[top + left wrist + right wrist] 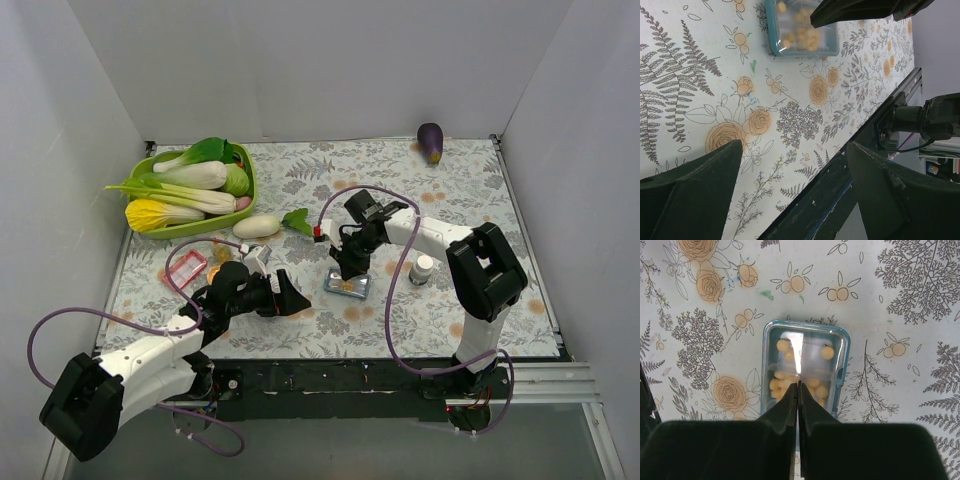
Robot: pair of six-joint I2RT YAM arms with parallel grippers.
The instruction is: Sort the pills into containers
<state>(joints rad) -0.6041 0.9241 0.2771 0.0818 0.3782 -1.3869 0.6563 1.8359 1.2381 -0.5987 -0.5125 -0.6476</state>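
A blue-rimmed clear rectangular tray [347, 287] lies on the flowered cloth in the middle of the table and holds several orange-yellow pills [779, 385]. My right gripper [350, 268] hangs right over it. In the right wrist view its jaws [798, 384] are pressed shut with the tips above the tray [845, 365]; nothing shows between them. My left gripper [290, 297] is open and empty, low over the cloth to the left of the tray. In the left wrist view [795, 146] the tray [802, 35] lies ahead. A red-rimmed tray [186, 268] lies at the left.
A green basket [195, 190] of vegetables stands at the back left, with a white vegetable [257, 226] and a green leaf [297, 220] beside it. A white bottle [423, 268] stands right of the tray. An eggplant [430, 142] lies at the back. The table's front edge [840, 185] is near my left gripper.
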